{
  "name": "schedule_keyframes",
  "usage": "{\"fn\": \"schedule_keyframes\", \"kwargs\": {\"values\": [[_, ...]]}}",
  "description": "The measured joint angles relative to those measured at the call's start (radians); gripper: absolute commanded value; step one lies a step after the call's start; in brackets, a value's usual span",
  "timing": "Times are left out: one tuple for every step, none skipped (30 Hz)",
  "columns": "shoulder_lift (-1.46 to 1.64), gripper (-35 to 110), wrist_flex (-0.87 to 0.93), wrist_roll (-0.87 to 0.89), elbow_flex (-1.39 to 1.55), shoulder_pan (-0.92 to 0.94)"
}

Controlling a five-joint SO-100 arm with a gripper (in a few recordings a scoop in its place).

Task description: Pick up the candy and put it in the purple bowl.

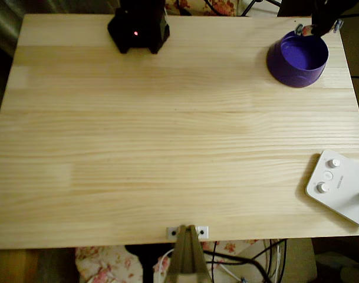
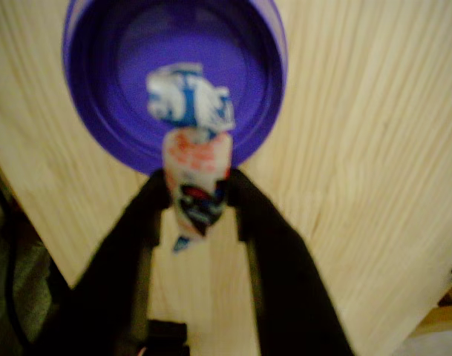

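In the wrist view my gripper (image 2: 198,194) is shut on the candy (image 2: 192,152), a wrapped sweet speckled orange, blue and white, with its twisted upper end reaching over the purple bowl (image 2: 107,137). The candy hangs above the bowl's far rim, clear of the wood. From overhead, the purple bowl (image 1: 297,59) stands at the table's far right corner, and my dark gripper (image 1: 312,28) is at the bowl's far rim with a speck of the candy (image 1: 307,30) between its fingers.
A black arm base (image 1: 139,26) with a red light stands at the far edge, left of centre. A white device with round knobs (image 1: 338,186) lies at the near right edge. A clamp (image 1: 187,233) grips the front edge.
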Motion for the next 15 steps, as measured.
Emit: {"fn": "schedule_keyframes", "kwargs": {"values": [[-0.012,5,0.0,0.006,-0.012,-0.003],[-0.021,5,0.0,0.006,-0.026,-0.006],[-0.032,5,0.0,0.006,-0.035,-0.011],[-0.041,5,0.0,0.008,-0.046,-0.017],[-0.051,5,0.0,0.011,-0.052,-0.021],[-0.06,5,0.0,0.006,-0.058,-0.026],[-0.067,5,0.0,0.006,-0.061,-0.031],[-0.075,5,0.0,0.009,-0.061,-0.035],[-0.078,5,0.0,0.009,-0.061,-0.037],[-0.08,5,0.0,0.009,-0.061,-0.037],[-0.081,5,0.0,0.009,-0.061,-0.037],[-0.081,5,0.0,0.009,-0.061,-0.037],[-0.081,5,0.0,0.009,-0.061,-0.037],[-0.081,5,-0.003,0.009,-0.061,-0.037],[-0.081,5,-0.009,0.009,-0.061,-0.037]]}}
